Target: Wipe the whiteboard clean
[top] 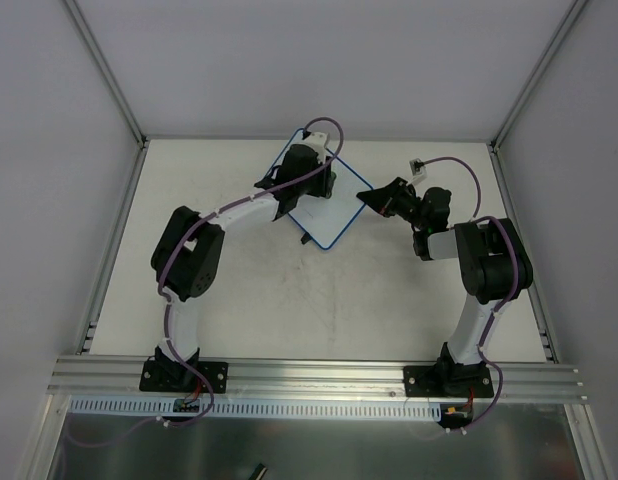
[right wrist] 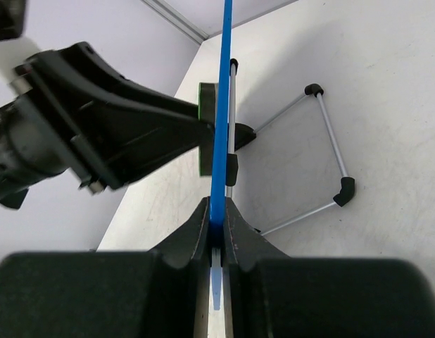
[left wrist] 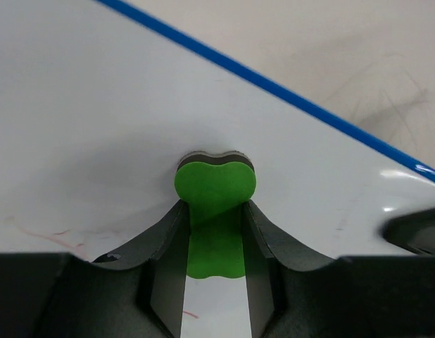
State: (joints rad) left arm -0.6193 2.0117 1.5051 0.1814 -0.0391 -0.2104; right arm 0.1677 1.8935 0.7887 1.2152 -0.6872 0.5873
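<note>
While edge-on, whiteboard in right gripper

Bright, even, diffuse light throughout. Soft grey shadow thrown on whiteboard around eraser; small glare spots seen near whiteboard's blue rim. Left fingers, in front of whiteboard, rendered dark and sharp. In right wrist view whiteboard rim rendered sharp, right fingers beneath it out of focus. Overhead view slightly soft; faint shadows laid on tabletop beside whiteboard.
</note>
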